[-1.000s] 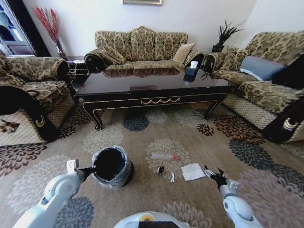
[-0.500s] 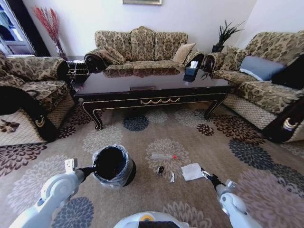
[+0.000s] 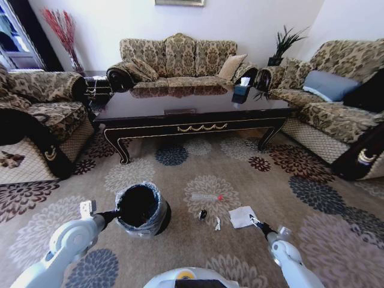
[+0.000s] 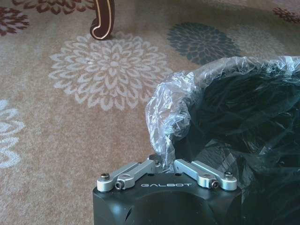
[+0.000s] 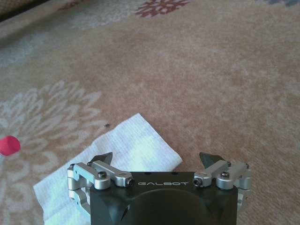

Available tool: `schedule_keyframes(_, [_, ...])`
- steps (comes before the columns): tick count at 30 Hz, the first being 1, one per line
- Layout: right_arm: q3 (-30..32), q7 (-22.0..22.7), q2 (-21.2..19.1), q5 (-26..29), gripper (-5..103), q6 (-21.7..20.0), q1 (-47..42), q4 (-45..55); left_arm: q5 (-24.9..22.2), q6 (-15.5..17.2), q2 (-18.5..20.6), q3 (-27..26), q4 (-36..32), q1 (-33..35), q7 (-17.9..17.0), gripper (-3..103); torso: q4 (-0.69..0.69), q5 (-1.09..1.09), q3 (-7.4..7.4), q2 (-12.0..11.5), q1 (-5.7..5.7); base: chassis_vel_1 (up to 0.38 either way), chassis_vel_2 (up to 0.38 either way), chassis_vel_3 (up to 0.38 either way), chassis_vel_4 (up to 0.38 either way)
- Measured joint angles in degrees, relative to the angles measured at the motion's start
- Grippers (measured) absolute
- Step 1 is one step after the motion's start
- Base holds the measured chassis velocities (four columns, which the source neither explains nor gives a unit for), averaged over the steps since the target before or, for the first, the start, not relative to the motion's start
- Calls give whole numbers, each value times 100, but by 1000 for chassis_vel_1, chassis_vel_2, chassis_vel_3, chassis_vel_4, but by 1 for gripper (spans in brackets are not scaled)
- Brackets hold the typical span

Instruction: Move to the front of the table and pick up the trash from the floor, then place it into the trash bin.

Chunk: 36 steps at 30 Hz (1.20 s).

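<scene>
Two grippers are working for you right now. Your right gripper is hanging with its jaws spread wide, dark fingertips poised just over the near corner of the white paper square; in the head view that gripper is touching the paper's edge at about 4 o'clock. Your left gripper is pinching the crinkled plastic liner at the rim of the trash bin, jaws closed on it; in the head view it is sitting at the bin's 9 o'clock. Moving outward, the small black and white scraps are lying just at the paper's 9 o'clock, with the clear wrapper with its red spot at 11 o'clock. All of it is resting on the flowered floor. At 12 o'clock, well beyond, the table is standing among the sofas.
</scene>
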Motion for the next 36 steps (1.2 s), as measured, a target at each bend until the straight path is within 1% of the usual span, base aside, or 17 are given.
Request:
schedule_keyframes(2, [-43, 8, 38, -73, 103, 14, 85, -126, 0, 0, -6, -9, 9, 2, 18, 0, 0, 0, 0, 0, 0, 0, 0, 0, 0])
schedule_keyframes(5, [-75, 27, 64, -117, 100, 16, 139, -203, 2, 0, -7, -12, 15, 1, 29, 0, 0, 0, 0, 0, 0, 0, 0, 0, 0])
schedule_keyframes(8, [-109, 75, 118, -158, 86, 20, 229, -316, 4, 0, -8, -20, 19, -4, 33, 0, 0, -1, 0, 0, 0, 0, 0, 0, 0])
schedule_keyframes(10, [-116, 80, 127, -175, 86, 22, 239, -329, 5, 0, -7, -29, 20, -1, 35, 0, -1, -2, 0, 0, 0, 0, 0, 0, 0])
schedule_keyframes(14, [-122, 94, 182, -264, 65, 43, 301, -431, 16, 0, -13, -52, 32, 5, 40, 0, -2, -6, 0, 1, 0, 0, 0, 0, 0])
schedule_keyframes(16, [-123, 95, 188, -277, 65, 47, 311, -449, 16, 0, -16, -52, 32, 2, 42, 0, -3, -6, -1, 1, 0, 0, 0, 0, 0])
schedule_keyframes(20, [-131, 97, 212, -349, 43, 69, 349, -513, 24, 0, -32, -49, 33, -3, 46, 0, -4, -4, 0, 1, 0, 0, 0, 0, 0])
schedule_keyframes(21, [-131, 97, 212, -349, 43, 69, 349, -513, 24, 0, -32, -49, 33, -3, 46, 0, -4, -4, 0, 1, 0, 0, 0, 0, 0])
schedule_keyframes(22, [-137, 97, 216, -355, 37, 72, 352, -514, 25, 0, -33, -49, 36, -3, 49, 0, -3, -2, 0, 1, 0, 0, 0, 0, 0])
schedule_keyframes(23, [-140, 97, 217, -357, 37, 73, 353, -512, 26, 0, -33, -50, 41, -4, 53, 0, -2, -1, 0, 1, 0, 0, 0, 0, 0])
schedule_keyframes(25, [-147, 96, 223, -372, 26, 72, 350, -491, 26, 0, -32, -53, 51, -7, 61, 0, 1, 1, -1, 1, 0, 0, 0, 0, 0])
schedule_keyframes(27, [-147, 96, 223, -379, 26, 72, 345, -484, 27, 0, -32, -54, 54, -8, 64, 0, 2, 2, 0, 1, 0, 0, 0, 0, 0])
schedule_keyframes(28, [-151, 112, 233, -414, 16, 71, 326, -457, 38, 0, -48, -55, 69, -18, 78, 0, 4, 4, 0, 1, 0, 0, 0, 0, 0])
schedule_keyframes(29, [-147, 119, 237, -434, 10, 75, 310, -446, 53, 0, -68, -49, 76, -26, 86, 0, 4, 4, 0, 1, 0, 0, 0, 0, 0])
schedule_keyframes(30, [-147, 119, 237, -434, 10, 75, 310, -446, 53, 0, -68, -49, 76, -26, 86, 0, 4, 4, 0, 1, 0, 0, 0, 0, 0])
schedule_keyframes(32, [-136, 121, 239, -449, 2, 83, 250, -391, 105, 0, -141, 17, 92, -44, 111, 0, 4, 5, 0, 1, 0, 0, 0, 0, 0])
schedule_keyframes(36, [-87, 143, 201, -443, 1, 82, 155, -275, 159, 2, -177, 81, 109, -54, 142, 0, 2, 5, 0, 1, 0, 0, 0, 0, 0])
